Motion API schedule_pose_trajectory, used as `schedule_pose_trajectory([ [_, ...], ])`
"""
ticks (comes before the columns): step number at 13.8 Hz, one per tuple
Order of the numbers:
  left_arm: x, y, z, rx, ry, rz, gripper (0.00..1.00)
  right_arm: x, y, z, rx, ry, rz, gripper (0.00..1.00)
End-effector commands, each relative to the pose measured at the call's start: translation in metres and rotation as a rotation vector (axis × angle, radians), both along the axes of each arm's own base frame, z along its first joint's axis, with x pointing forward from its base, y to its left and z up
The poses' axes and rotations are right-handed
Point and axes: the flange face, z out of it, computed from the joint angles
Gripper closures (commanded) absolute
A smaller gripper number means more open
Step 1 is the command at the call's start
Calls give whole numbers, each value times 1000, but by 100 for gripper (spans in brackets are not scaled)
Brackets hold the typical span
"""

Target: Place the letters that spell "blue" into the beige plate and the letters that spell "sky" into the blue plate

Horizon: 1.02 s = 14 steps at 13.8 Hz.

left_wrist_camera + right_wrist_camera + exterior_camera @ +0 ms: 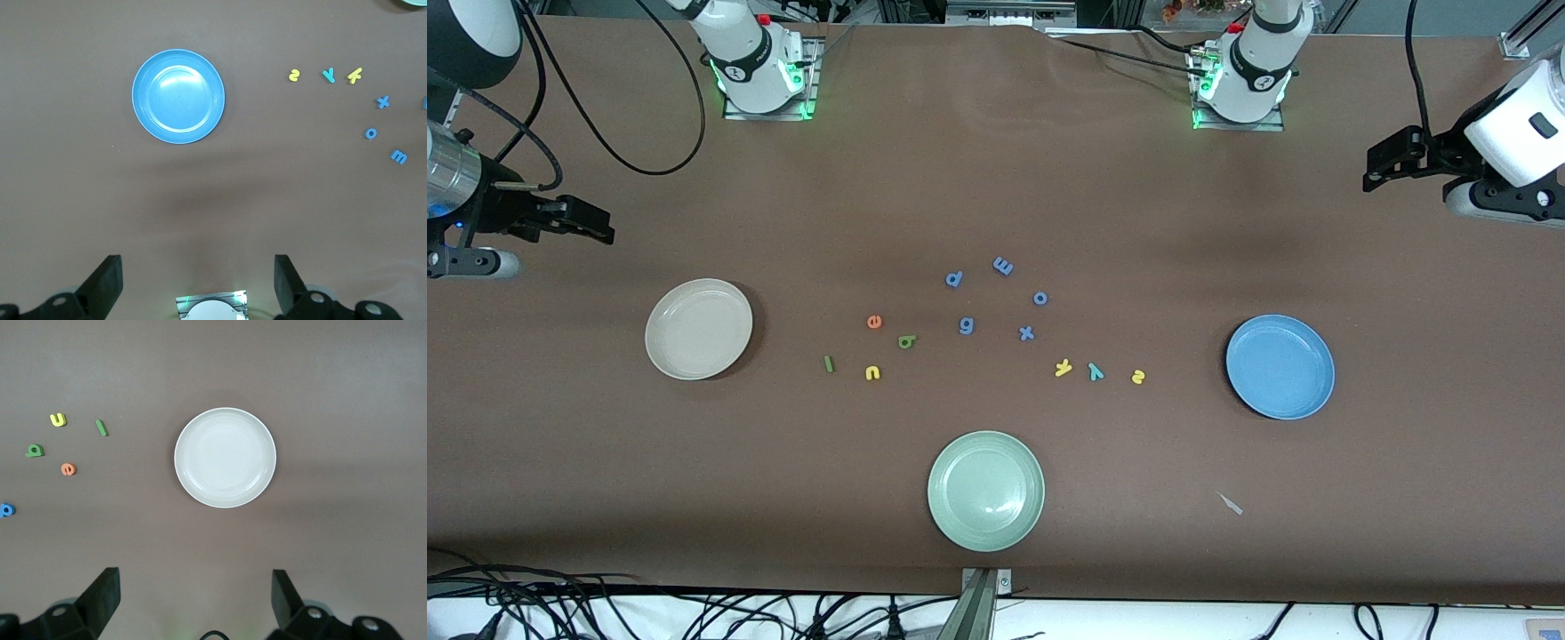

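Covering the table, a brown cloth (996, 160) is seen under scattered foam letters; the left gripper (1383, 169) and right gripper (591, 222) are held wide open, empty, at its ends.

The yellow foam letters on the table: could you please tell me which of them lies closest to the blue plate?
The yellow "s": it is the last in the "k", "y", "s" row, beside the blue plate. The yellow "k" and "u" lie farther toward the right arm's end.
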Motion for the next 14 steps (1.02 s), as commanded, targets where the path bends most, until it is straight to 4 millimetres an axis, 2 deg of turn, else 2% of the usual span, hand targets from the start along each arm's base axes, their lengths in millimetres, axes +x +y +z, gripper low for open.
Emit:
schedule_pose_trajectory([
  [1,1,1,5,-14,7,-6,0,-2,1,3,-5,-1,-1,0],
  [14,1,1,5,-14,7,-7,0,-2,0,3,-5,-2,10,0],
])
